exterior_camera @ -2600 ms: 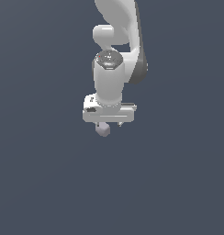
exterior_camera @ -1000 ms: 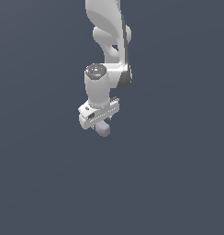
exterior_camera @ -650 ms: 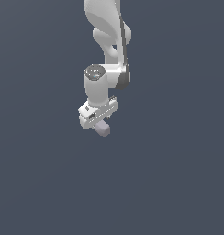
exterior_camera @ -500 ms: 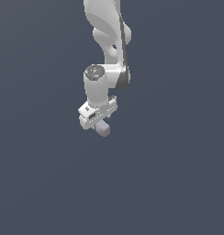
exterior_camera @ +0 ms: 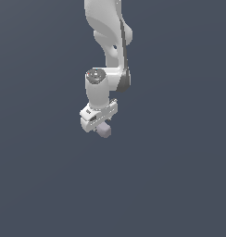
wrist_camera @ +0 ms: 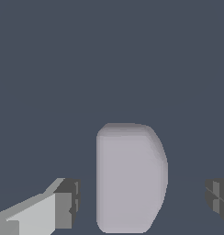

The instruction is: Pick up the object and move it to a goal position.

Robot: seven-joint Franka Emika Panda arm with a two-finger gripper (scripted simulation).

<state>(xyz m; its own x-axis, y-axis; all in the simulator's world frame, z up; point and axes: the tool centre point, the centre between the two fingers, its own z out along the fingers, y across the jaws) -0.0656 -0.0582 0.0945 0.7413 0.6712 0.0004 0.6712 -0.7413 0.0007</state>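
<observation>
Beneath the white arm (exterior_camera: 108,37), in the middle of the exterior view, the pincer (exterior_camera: 102,127) points down over a plain dark grey ground (exterior_camera: 179,185). The block (exterior_camera: 104,130), pale grey-lilac and rounded, sits right under the pincer body, at its tips. In the wrist view the block (wrist_camera: 131,176) lies between the two dark fingertips (wrist_camera: 68,202), with a clear gap on either side, so the pincer is spread and touches neither face of it.
</observation>
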